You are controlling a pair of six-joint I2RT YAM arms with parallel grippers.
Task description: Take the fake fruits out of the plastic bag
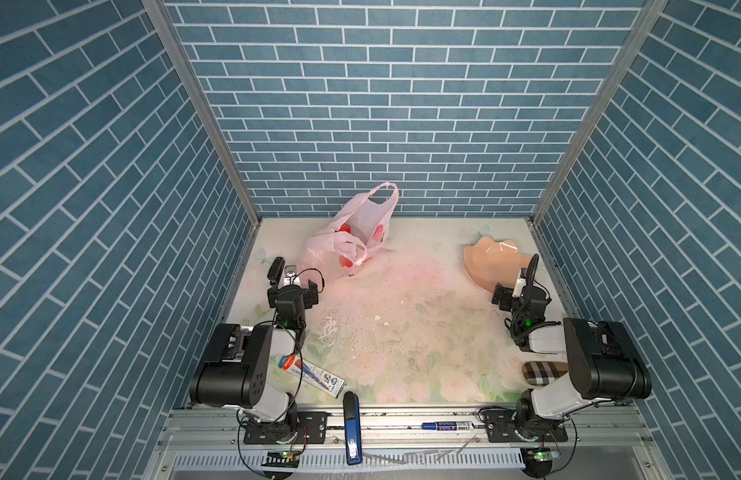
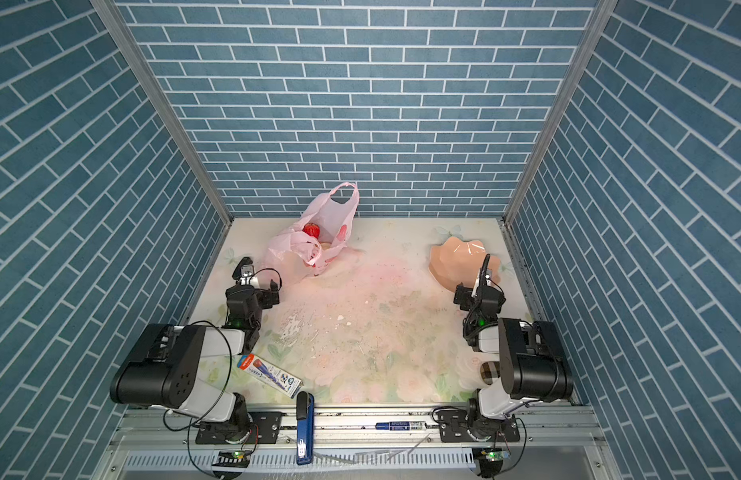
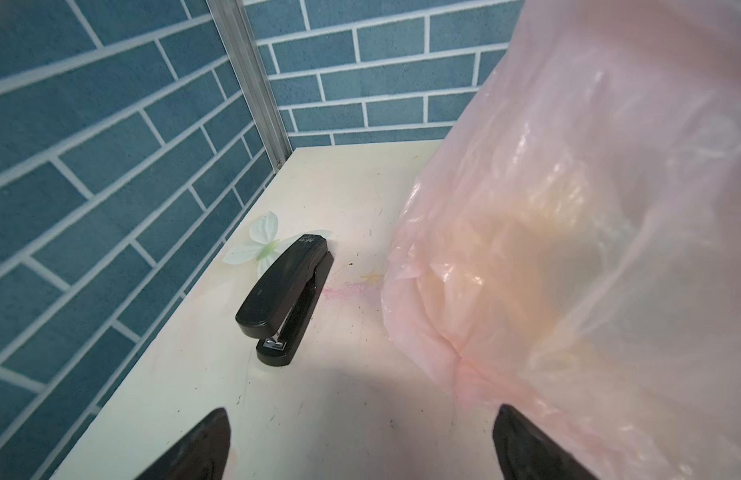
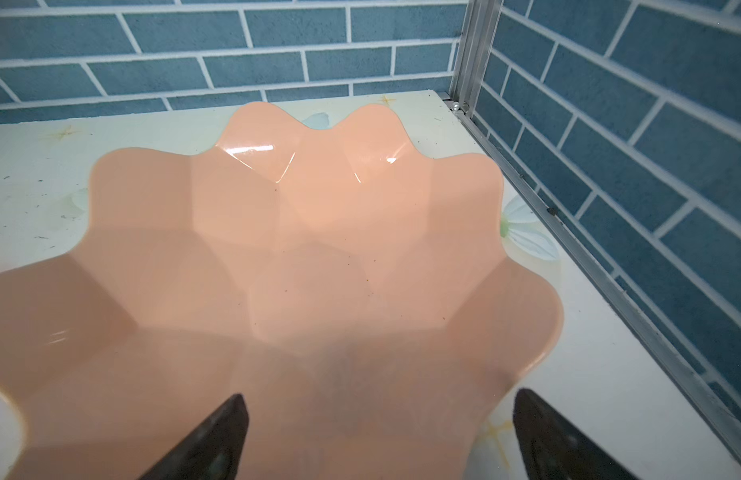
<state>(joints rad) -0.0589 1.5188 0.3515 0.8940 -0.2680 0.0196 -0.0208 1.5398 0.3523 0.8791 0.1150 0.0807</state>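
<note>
At the table's (image 1: 402,332) far edge, left of centre: pink plastic bag (image 1: 356,237) slumped, mouth open, one handle standing up against the back wall. One red fake fruit (image 2: 311,230) shows in the mouth. Through the film in the left wrist view there's a yellow-orange shape (image 3: 522,232), too blurred to tell which fruit. Every fruit I can see is inside the bag. Left gripper (image 3: 362,415): jaws spread wide, holding nothing, low over the table just beside the bag's near-left side; can't tell if one finger (image 3: 526,440) touches the film. Black stapler (image 3: 285,299) lies near the left edge. Right gripper (image 4: 381,397): jaws also wide, empty, over the near rim of the peach scalloped plate (image 1: 491,259), which sits by the right edge. Near edge: toothpaste box (image 1: 314,374) by the left arm, blue stapler (image 1: 351,424) overhanging onto the rail, blue marker (image 1: 445,425) on the rail.
</note>
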